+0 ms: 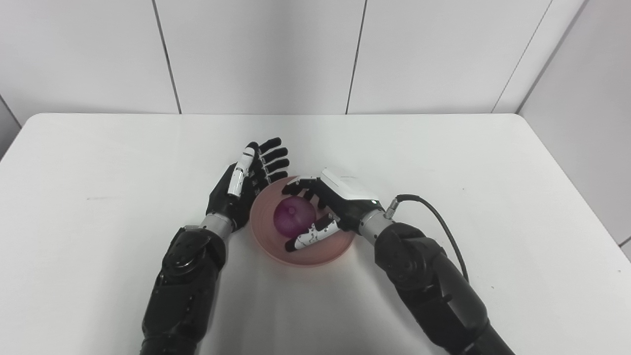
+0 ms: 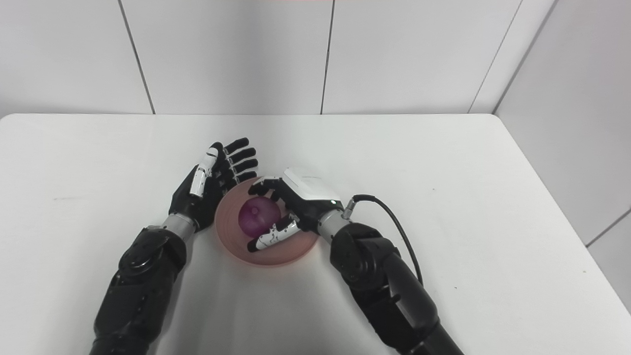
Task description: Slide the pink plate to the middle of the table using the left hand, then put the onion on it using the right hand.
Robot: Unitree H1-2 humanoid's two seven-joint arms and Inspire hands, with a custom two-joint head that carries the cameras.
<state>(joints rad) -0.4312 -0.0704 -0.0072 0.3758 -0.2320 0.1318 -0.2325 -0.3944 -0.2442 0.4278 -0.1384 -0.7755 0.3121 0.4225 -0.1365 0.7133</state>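
Observation:
The pink plate (image 1: 305, 256) sits near the middle of the white table. A purple onion (image 1: 294, 217) rests inside it. My right hand (image 1: 328, 207) reaches over the plate from the right, its fingers (image 1: 298, 185) curved just behind the onion and its thumb (image 1: 310, 236) in front of it. Small gaps show around the onion, whose round outline is almost fully visible. My left hand (image 1: 246, 185) stands open against the plate's left rim, fingers straight and pointing toward the far right, holding nothing.
The white table (image 1: 98, 197) ends at a tiled wall behind and has a rounded corner at the far right (image 1: 517, 118). A black cable (image 1: 438, 219) loops from my right wrist over the table.

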